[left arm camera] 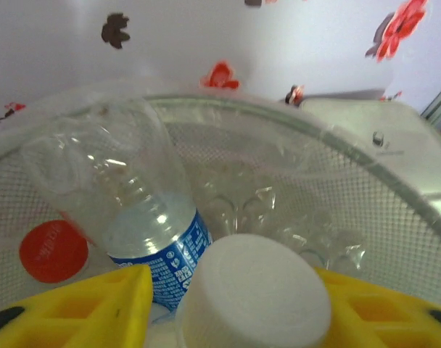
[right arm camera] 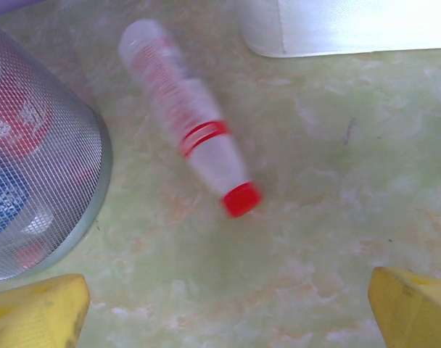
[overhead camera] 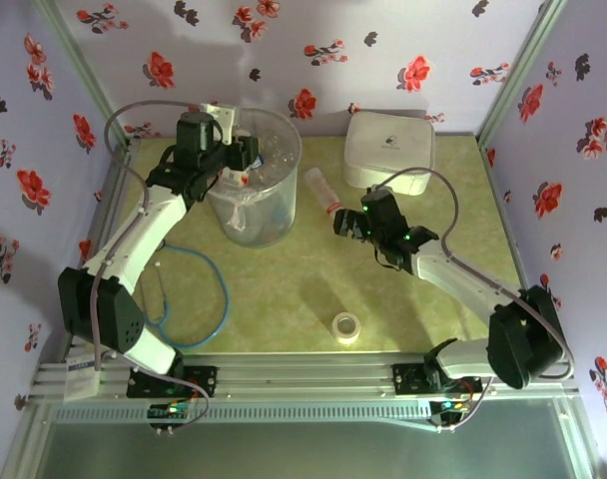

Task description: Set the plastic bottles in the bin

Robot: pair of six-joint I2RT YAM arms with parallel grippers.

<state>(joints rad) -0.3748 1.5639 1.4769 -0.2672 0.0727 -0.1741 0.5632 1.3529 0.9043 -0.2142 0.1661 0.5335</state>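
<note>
1. Left gripper hangs over the bin, a white-capped bottle between its fingers; I cannot tell whether they grip it.
2. Right gripper gapes wide, empty, above the table.
3. Red-capped bottle lies near the table's far edge, between bin and box.
4. Bin stands toward the far-left corner.

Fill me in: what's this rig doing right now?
Bottle cleanup. The left claw is over the bin, a blue-labelled, white-capped bottle between its fingers, above bottles already inside. The right claw is open above the table, over a red-capped bottle lying on its side beside the bin, not yet picked up.
</note>
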